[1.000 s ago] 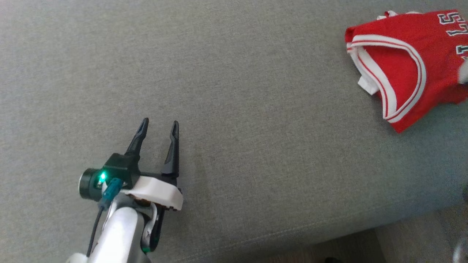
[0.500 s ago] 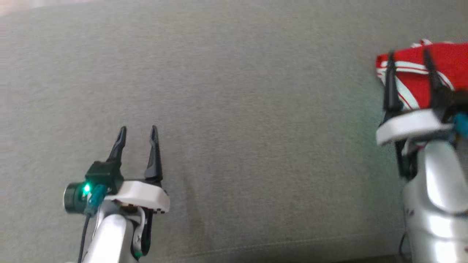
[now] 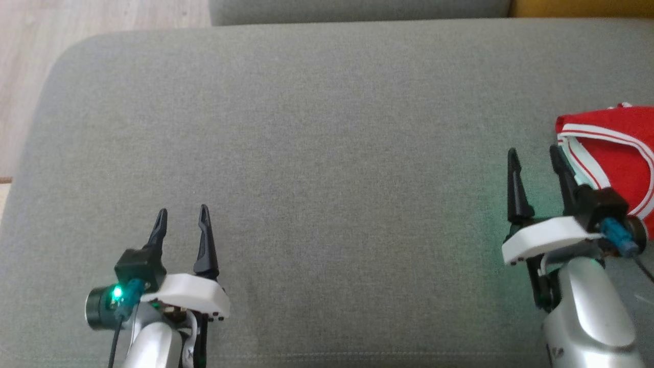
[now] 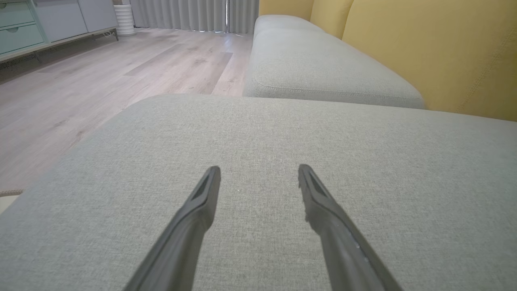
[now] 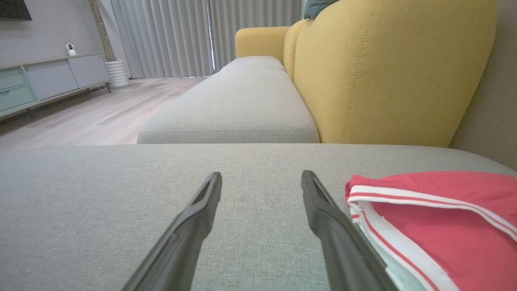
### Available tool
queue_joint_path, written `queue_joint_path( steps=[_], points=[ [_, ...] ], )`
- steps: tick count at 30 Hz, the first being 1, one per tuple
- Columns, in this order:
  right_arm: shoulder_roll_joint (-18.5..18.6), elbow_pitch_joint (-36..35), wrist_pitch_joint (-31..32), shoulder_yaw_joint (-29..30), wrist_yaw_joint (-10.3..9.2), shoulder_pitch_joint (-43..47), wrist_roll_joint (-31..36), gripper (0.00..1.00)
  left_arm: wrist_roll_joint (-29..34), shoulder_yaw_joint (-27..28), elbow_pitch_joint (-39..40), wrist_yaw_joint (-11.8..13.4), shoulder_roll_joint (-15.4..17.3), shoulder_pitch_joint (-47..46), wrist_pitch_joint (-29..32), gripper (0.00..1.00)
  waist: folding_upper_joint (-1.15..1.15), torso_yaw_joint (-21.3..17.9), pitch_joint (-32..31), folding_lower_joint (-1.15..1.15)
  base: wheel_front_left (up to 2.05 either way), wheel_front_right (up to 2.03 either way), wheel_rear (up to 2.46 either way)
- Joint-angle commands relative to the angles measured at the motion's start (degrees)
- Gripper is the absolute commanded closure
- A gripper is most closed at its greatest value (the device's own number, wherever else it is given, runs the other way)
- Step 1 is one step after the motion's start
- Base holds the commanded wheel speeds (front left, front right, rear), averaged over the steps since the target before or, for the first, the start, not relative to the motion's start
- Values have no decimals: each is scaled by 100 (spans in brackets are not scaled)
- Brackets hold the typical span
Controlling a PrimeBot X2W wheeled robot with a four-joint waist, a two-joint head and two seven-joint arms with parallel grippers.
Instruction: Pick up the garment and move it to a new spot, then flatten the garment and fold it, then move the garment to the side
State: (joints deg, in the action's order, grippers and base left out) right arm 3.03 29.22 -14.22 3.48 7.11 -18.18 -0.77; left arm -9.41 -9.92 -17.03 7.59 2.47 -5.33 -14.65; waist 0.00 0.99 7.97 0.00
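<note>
Holding the left gripper (image 3: 183,209) open and empty above the grey sofa cushion (image 3: 327,153). Holding the right gripper (image 3: 532,150) open too, gripping nothing, just beside the red garment (image 3: 613,158), lying folded at the cushion's right end

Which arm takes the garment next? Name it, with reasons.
Right. The right tool, open, sits beside the red garment; the left tool is far off across the grey cushion.

head: steeply down on grey cushion (image 3: 327,153) | wrists: low along same cushion, yellow backrest (image 5: 383,72) beyond
</note>
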Motion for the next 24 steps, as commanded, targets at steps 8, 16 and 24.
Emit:
queue_joint_path(
  steps=[8,16,24],
  points=[
    [-14,-227,-77,-386,37,215,-285,0,-107,296,34,-1,41,53,-35,0,0,4,-334,0,0,0,0],
    [-14,-277,-77,-471,37,432,-381,0,-230,296,44,-106,41,195,-35,0,0,-33,-518,0,0,0,0],
    [-5,-135,0,-341,0,592,-386,100,-320,109,-116,-335,0,390,0,100,0,-66,-533,0,0,0,0]
  ],
)
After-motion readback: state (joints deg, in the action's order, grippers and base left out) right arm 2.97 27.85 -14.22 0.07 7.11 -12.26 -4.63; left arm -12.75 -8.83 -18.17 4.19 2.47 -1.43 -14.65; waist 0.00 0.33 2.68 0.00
